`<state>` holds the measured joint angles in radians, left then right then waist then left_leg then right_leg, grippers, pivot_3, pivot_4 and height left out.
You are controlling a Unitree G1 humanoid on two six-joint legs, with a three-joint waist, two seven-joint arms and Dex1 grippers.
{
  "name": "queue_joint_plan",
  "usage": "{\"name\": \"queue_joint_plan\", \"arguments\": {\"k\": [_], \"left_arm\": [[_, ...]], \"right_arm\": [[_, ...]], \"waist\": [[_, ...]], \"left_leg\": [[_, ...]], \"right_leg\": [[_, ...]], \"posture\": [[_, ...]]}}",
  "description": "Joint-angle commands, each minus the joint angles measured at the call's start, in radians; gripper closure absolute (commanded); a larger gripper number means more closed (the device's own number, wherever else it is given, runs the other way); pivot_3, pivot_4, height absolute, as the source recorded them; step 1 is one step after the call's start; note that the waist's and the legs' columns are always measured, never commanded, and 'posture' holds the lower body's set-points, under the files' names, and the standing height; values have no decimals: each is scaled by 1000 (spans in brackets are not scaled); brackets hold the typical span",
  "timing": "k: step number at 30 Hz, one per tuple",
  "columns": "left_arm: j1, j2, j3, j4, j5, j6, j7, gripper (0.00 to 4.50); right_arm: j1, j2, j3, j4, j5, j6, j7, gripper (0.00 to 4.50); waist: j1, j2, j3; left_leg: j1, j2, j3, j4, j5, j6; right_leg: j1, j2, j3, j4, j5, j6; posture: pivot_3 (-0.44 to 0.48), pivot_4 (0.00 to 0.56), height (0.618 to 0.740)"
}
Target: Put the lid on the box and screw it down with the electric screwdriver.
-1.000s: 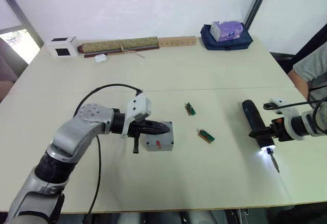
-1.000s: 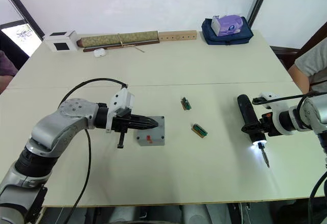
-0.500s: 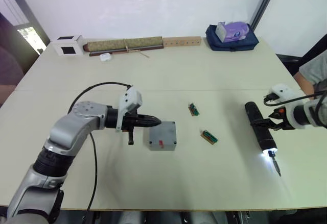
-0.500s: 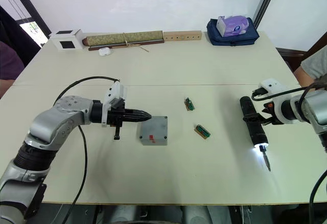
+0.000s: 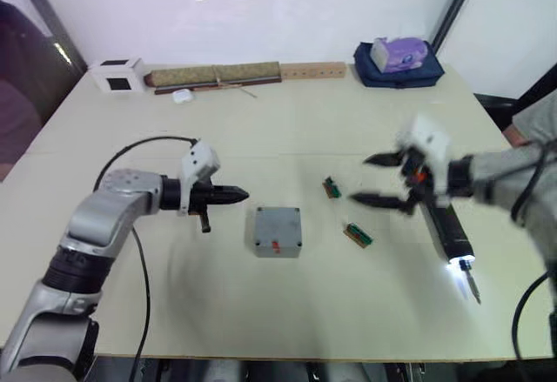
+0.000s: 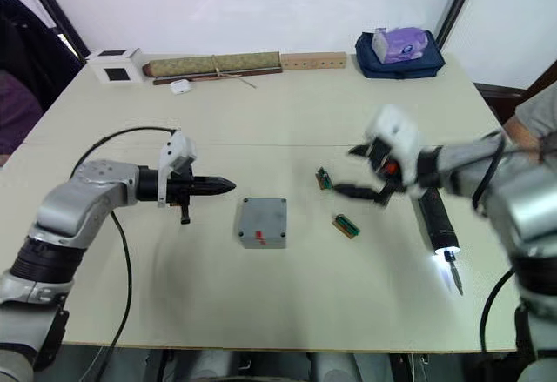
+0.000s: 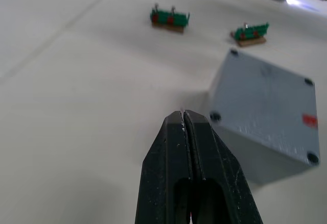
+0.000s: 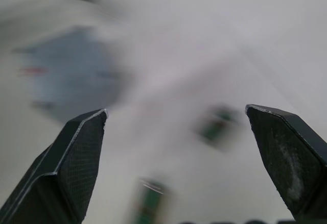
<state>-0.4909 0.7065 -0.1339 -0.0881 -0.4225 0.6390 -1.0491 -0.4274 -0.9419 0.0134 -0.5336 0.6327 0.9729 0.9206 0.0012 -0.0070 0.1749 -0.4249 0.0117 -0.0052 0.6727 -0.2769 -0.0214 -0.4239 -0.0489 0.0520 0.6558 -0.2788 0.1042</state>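
Left eye view: left fingers (image 5: 242, 194) together beside box (image 5: 278, 230); right fingers (image 5: 357, 197) apart, empty.

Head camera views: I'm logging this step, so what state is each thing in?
Grey square box: lid on, flat on table.
Black electric screwdriver: lying on table, tip lit, not held.
Left gripper: shut, empty, beside the box.
Right gripper: open, empty, above table.

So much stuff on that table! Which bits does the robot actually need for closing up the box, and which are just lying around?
Needed for the job:
- the box, with the lid already on top
- the electric screwdriver, lying on the table with its tip lit
- the two green holders with the screws in them

Just lying about:
- white cube
- rolled mat
- wooden strip
- blue bag
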Motion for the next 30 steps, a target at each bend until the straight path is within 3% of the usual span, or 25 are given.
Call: {"name": "queue_joint_plan", "arguments": {"k": [1, 9, 13, 20, 27, 30], "left_arm": [[45, -24, -14, -86, 28, -6, 60, 4500], [102, -14, -59, -154, 56, 19, 76, 4500], [81, -20, -81, -118, 91, -8, 78, 4500], [48, -56, -113, -79, 135, -71, 75, 4500], [-61, -119, -124, 18, 162, -97, 61, 4500], [-71, -119, -132, 64, 196, -128, 64, 4500]], "right_arm": [[80, 48, 38, -115, 63, 61, -47, 15], [125, 73, 118, -141, 45, 57, -79, 15], [97, 79, 229, -99, -87, -4, -124, 15], [90, 141, 270, -99, -85, 51, -167, 15], [88, 290, 193, -145, 38, 226, -267, 15], [92, 282, 171, -168, 52, 260, -279, 15]], "waist": [[2, 0, 0], [-2, 0, 0], [-13, 0, 0], [-12, 0, 0], [-12, -1, 0], [-14, -1, 0]], "left_leg": [[-1, 0, 0, 6, -1, 1], [2, 0, 0, 10, -1, 2], [3, 0, -1, 9, -1, 2], [3, 0, -1, 10, -1, 1], [3, -1, -2, 10, -1, 2], [4, -1, -2, 10, -1, 2]], "right_leg": [[2, 0, 0, 0, 0, 1], [7, 2, 0, 0, 2, 4], [8, 3, -1, 1, 2, 4], [8, 3, 0, 1, 2, 4], [9, 2, -1, 1, 2, 4], [9, 3, -1, 1, 2, 4]], "posture": [[0, 150, 740], [0, 150, 740], [0, 150, 740], [0, 150, 740], [0, 150, 740], [0, 150, 740]]}}
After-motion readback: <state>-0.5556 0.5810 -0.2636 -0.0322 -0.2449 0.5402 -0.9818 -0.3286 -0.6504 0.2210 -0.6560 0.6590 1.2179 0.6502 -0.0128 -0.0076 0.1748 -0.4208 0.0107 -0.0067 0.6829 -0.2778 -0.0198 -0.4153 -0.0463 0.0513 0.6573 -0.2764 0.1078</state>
